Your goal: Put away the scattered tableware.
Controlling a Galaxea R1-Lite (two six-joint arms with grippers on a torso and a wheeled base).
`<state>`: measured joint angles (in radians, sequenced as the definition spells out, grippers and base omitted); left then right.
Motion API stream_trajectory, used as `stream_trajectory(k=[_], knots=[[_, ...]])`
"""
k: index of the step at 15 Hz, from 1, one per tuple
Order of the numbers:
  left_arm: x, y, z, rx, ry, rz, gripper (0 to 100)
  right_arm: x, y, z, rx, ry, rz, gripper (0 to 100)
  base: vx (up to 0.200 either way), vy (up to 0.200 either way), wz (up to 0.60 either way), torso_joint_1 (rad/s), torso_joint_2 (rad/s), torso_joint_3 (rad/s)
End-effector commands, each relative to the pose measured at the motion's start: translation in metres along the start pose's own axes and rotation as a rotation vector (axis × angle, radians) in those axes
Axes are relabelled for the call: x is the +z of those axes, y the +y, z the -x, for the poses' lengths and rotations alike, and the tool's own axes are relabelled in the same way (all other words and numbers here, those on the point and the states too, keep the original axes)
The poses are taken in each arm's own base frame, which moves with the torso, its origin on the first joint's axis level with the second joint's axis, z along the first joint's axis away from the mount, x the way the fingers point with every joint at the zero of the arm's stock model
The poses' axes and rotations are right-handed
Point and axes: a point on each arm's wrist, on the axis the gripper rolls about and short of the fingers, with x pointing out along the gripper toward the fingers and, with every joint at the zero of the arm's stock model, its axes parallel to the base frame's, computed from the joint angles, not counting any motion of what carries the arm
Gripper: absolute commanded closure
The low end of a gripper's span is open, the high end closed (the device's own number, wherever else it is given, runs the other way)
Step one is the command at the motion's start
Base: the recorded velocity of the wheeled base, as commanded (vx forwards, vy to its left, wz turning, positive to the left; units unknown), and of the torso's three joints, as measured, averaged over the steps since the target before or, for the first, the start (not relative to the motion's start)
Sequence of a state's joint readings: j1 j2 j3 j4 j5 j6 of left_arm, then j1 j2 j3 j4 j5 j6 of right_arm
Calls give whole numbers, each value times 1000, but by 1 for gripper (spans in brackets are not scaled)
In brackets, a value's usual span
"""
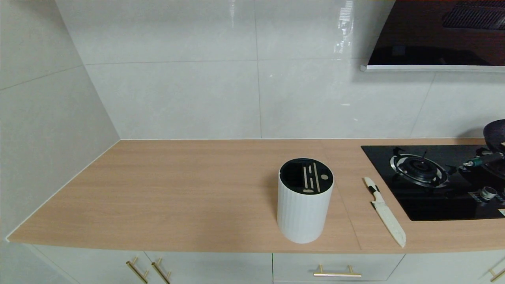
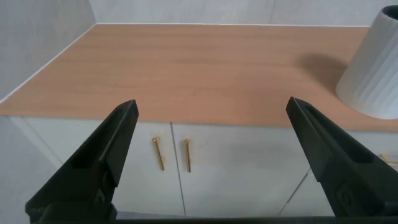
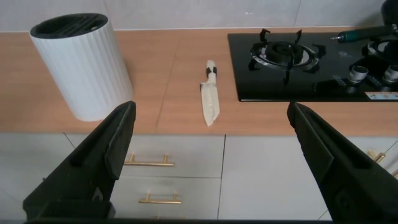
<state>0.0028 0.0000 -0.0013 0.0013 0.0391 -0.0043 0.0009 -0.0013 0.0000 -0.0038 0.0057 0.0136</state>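
Observation:
A white ribbed cylinder knife holder (image 1: 303,201) with a black slotted top stands on the wooden counter (image 1: 177,189). A white knife (image 1: 383,211) lies flat to its right, beside the stove, blade toward the counter's front edge. The right wrist view shows the holder (image 3: 81,65) and the knife (image 3: 210,101) beyond my right gripper (image 3: 211,168), which hangs open in front of the cabinet fronts, short of the counter edge. My left gripper (image 2: 214,162) is open too, also off the counter's front edge, with the holder (image 2: 373,68) farther off to one side.
A black gas stove (image 1: 434,177) with burners takes up the counter's right end, with a dark pan (image 1: 495,136) on it. A range hood (image 1: 438,35) hangs above. Tiled walls close the back and left. White cabinet doors with gold handles (image 1: 337,273) sit below.

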Motion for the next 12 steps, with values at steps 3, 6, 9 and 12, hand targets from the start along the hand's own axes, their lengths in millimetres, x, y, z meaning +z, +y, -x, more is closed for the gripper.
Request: stream_trajectory(k=[3, 6, 9, 12], knots=[[0, 0, 0, 1, 2, 0, 0, 0, 0, 0, 1, 1, 0, 0, 0, 0, -200, 2, -1, 2], [0, 0, 0, 1, 2, 0, 0, 0, 0, 0, 1, 1, 0, 0, 0, 0, 0, 0, 0, 0], [0, 0, 0, 1, 0, 0, 0, 0, 0, 0, 1, 1, 0, 0, 0, 0, 0, 0, 0, 0], [0, 0, 0, 1, 0, 0, 0, 0, 0, 0, 3, 2, 4, 0, 0, 0, 0, 0, 0, 0]])
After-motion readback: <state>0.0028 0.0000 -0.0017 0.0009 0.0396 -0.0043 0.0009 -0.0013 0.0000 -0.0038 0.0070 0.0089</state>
